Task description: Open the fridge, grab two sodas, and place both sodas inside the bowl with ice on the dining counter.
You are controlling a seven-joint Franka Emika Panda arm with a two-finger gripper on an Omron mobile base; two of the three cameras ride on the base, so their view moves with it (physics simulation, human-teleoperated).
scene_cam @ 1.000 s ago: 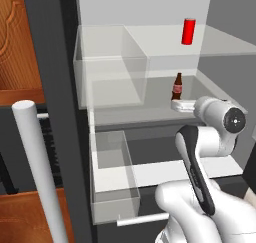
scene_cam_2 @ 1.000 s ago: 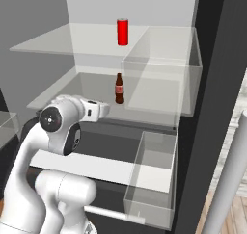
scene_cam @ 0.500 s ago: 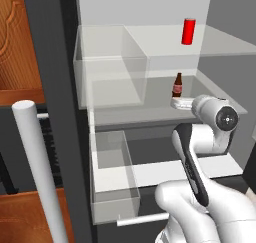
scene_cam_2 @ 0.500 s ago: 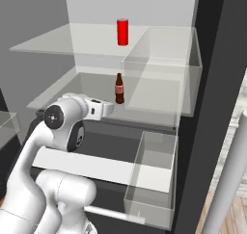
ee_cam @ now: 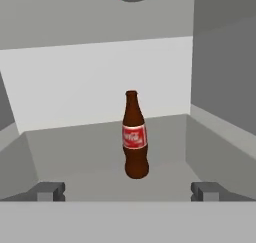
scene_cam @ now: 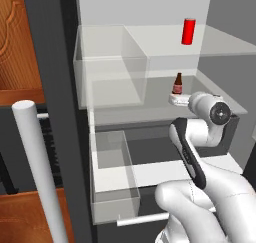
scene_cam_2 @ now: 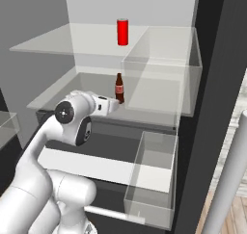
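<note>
The fridge (scene_cam: 145, 52) stands open, white inside, with clear shelves and bins stacked behind a dark door edge. On the upper shelf (scene_cam_2: 72, 43) sits the red can (scene_cam: 188, 31), upright and well clear of everything else. One shelf down stands the brown bottle (scene_cam: 177, 84), upright with a red label, out in the open on that shelf floor with the back wall behind it.

Over the last second the arm has pushed forward along the lower shelf: its round white wrist has slid closer to the bottle, and the claw (scene_cam_2: 115, 103) now sits just in front of the bottle's base, at the same height. The bottle and can have not shifted. My reading is that the reach for the first soda is almost finished and the grab itself is not yet made; both drinks are still in the fridge, so most of the task lies ahead.

The claw is spread wide and holds nothing. The hand view makes this plain: the two dark fingertips (ee_cam: 50, 191) stand far apart at the bottom, with the bottle centred between them but still a little ahead, not touching either. That view also catches the can's bottom edge overhead. The two base views cannot show the finger gap, since the wrist hides it, but they show what the hand view lacks: the shelf levels and the pulled-out drawer (scene_cam_2: 152, 180) below.
</note>
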